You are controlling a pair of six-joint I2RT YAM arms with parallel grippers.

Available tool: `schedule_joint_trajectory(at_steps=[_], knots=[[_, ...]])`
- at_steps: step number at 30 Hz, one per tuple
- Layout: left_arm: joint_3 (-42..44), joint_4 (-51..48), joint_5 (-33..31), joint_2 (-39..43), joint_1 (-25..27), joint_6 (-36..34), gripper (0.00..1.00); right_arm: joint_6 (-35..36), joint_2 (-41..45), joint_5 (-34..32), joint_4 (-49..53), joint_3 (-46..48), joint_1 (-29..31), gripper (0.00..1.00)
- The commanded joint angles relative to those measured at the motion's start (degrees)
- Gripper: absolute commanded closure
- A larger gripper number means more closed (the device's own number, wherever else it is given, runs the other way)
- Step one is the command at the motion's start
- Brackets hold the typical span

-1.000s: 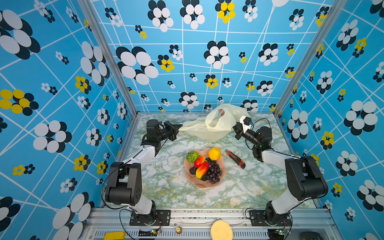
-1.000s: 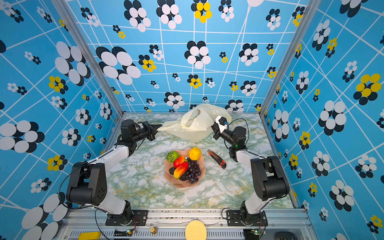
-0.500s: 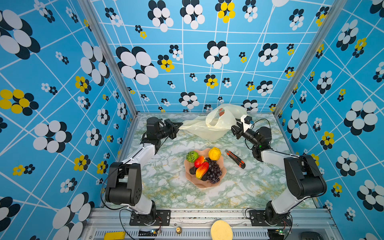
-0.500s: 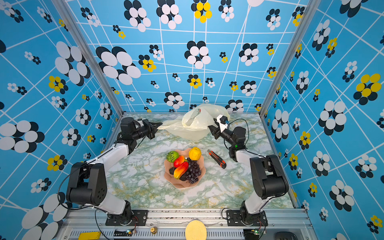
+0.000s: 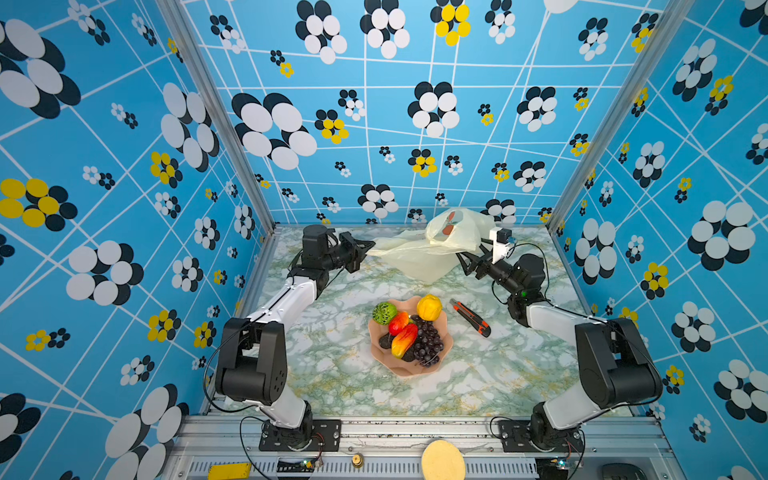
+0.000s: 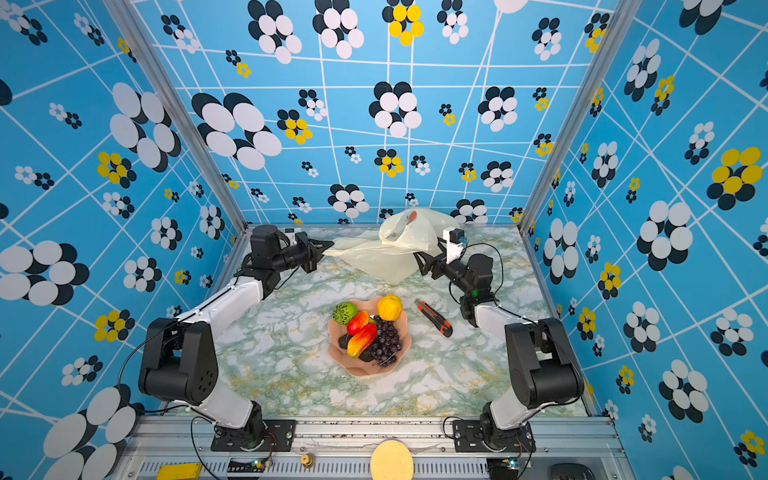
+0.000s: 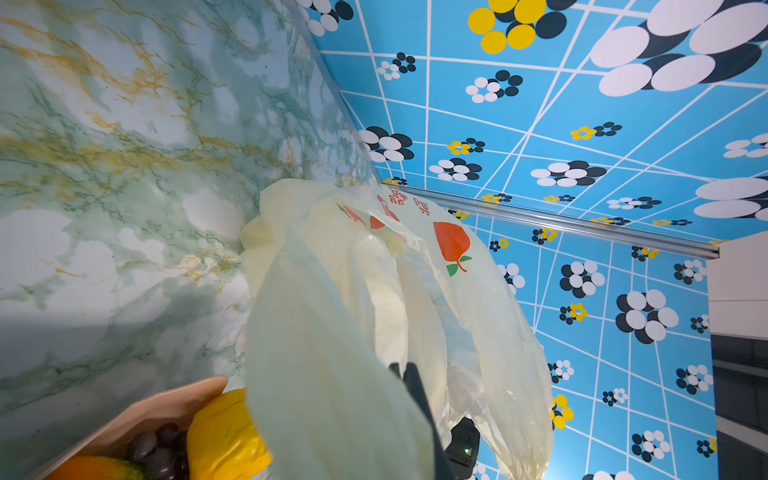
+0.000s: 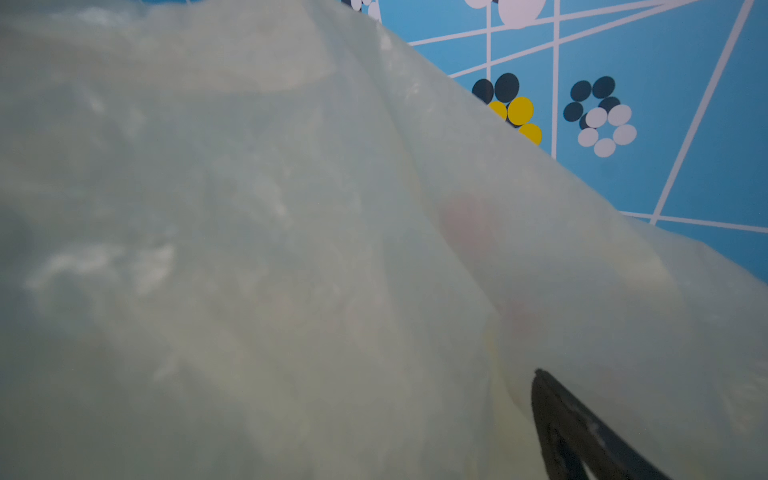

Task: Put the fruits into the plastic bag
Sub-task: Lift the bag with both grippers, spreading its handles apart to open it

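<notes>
Left gripper (image 5: pixel 368 248): clamping bag's (image 5: pixel 419 257) left corner at far side. Right gripper (image 5: pixel 465 262): gaping apart at bag's right edge.

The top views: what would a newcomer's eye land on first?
Loud blue flowered walls enclose a marble table. At its middle a pink dish holds bright toy fruits, a red-and-black utility knife beside it. Near the back wall a pale plastic bag bulges up, its corner pinched by the left gripper, the right gripper open at its other side.
</notes>
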State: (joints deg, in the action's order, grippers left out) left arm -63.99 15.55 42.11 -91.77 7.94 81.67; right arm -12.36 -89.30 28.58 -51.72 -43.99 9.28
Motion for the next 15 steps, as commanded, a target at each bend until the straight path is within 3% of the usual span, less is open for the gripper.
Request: schedule_joint_trajectory(at_steps=[1,6,11,15], knots=[[-5.54,-7.51,-0.71,-0.86,1.29,-8.17,1.0,-4.05,4.52,-1.18,17.85,-4.92,-1.3,0.01],[-13.79,-19.82,-3.15,-1.98,3.45,-18.8,1.0,-6.65,4.29,2.6,45.95,-16.29,-4.16,0.01],[-22.12,-29.93,-6.32,-3.99,6.21,-28.01,1.0,-14.14,4.39,6.75,51.25,-18.33,-4.42,0.01],[-26.99,-35.56,-7.3,-5.47,7.76,-33.15,1.0,-13.14,8.3,0.27,62.19,-21.4,-4.44,0.01]])
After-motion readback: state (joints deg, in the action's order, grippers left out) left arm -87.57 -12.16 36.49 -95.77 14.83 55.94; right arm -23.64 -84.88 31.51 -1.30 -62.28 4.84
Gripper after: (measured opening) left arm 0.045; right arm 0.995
